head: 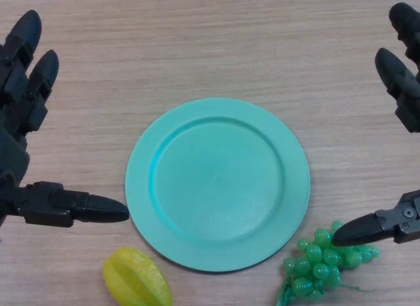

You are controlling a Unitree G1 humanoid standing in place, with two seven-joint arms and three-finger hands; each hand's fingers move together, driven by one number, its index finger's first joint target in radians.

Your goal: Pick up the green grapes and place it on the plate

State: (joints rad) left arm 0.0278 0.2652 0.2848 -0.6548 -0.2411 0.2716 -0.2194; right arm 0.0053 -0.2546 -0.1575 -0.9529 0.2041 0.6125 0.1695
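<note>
A: What is the surface like?

B: It is a bench (197,50) of light wood with a fine grain that runs from side to side. It fills the whole head view, so nothing of the room around it can be seen.

A: And the things on it?

B: In the middle lies a round plate (217,184), turquoise green, smooth and a little matte, with a wide flat rim and a shallow centre. Nothing lies in it. Near the lower right of the plate, just beside its rim, lie the green grapes (319,261): a small bunch of glossy round beads with a thin green stem, looking like plastic. At the lower left, close to the plate but apart from it, lies a yellow star fruit (136,278) with long ridges and a shiny skin; the bottom edge of the view cuts it.

A: How are the hands?

B: Both are black and thick. The left hand (26,83) shows at the left edge, its fingers straight and spread, the thumb pointing toward the plate; it holds nothing. The right hand (403,76) shows at the right edge, also open with relaxed fingers. Its thumb tip is over the top of the grapes; whether it touches them I cannot tell.
</note>
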